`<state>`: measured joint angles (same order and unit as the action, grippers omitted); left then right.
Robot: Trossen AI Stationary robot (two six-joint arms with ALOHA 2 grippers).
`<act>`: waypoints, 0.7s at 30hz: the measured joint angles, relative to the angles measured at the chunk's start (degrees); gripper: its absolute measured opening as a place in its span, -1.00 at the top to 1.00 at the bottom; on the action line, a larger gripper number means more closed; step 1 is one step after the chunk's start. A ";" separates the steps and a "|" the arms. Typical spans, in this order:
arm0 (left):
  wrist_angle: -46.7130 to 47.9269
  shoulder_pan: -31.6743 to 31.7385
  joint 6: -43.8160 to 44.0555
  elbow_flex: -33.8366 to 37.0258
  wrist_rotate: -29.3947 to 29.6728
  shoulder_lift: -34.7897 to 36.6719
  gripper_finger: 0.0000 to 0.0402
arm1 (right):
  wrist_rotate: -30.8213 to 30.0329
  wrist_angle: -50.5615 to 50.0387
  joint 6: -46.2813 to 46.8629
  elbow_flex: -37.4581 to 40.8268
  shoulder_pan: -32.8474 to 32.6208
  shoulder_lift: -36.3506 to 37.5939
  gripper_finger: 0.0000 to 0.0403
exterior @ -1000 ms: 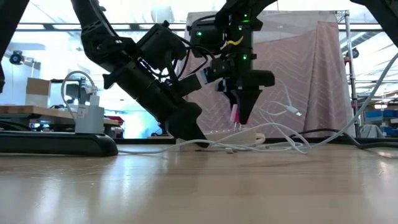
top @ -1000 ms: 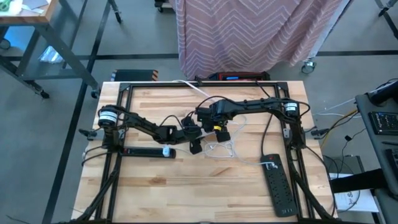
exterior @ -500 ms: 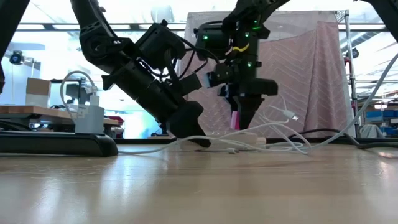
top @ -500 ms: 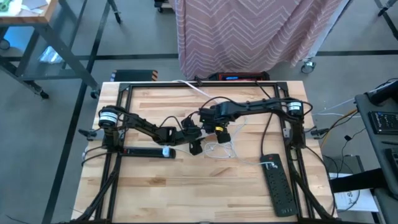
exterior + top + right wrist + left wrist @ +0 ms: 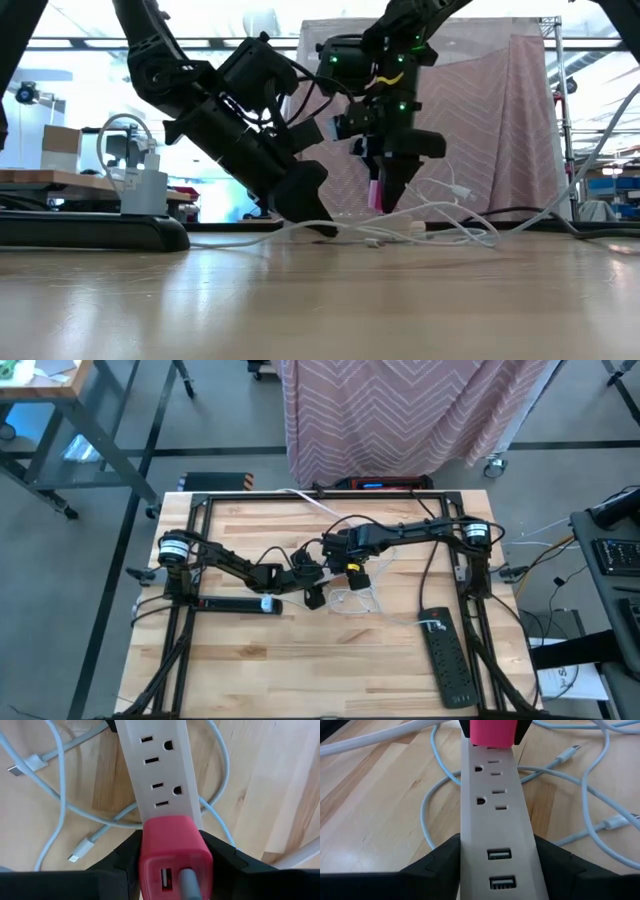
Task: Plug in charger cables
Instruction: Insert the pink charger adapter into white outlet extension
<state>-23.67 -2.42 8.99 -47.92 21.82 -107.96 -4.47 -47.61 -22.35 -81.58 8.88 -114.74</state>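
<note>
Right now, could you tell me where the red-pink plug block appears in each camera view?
High view: not discernible under the right end effector.
Low view: red-pink plug block at centre, between dark fingers.
Left wrist: top centre.
Right wrist: bottom centre.
Shared landmark: white power strip.

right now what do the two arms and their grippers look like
Both arms are black and jointed, with loose black cables looped alongside. The left arm has a round silver-and-black base joint; the right arm has the same, plus green indicator lights and a yellow wire near its wrist in the low view. The left gripper and right gripper have matte black, angular, wedge-like fingers.
</note>
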 joint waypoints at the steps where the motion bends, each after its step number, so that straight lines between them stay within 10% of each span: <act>1: 0.06 0.00 0.06 0.00 0.00 0.00 0.05 | 0.00 0.51 0.02 0.31 0.00 0.05 0.31; 14: 2.61 0.19 0.49 -0.17 0.78 0.26 0.05 | -0.08 3.79 0.60 2.52 0.00 0.88 0.31; 21: 1.22 1.54 0.38 1.91 1.38 0.11 0.12 | -0.27 4.19 0.89 1.53 0.02 4.79 -0.08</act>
<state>-22.44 -0.88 9.37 -46.01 23.20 -107.85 -4.74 -43.43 -21.46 -80.05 8.91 -109.94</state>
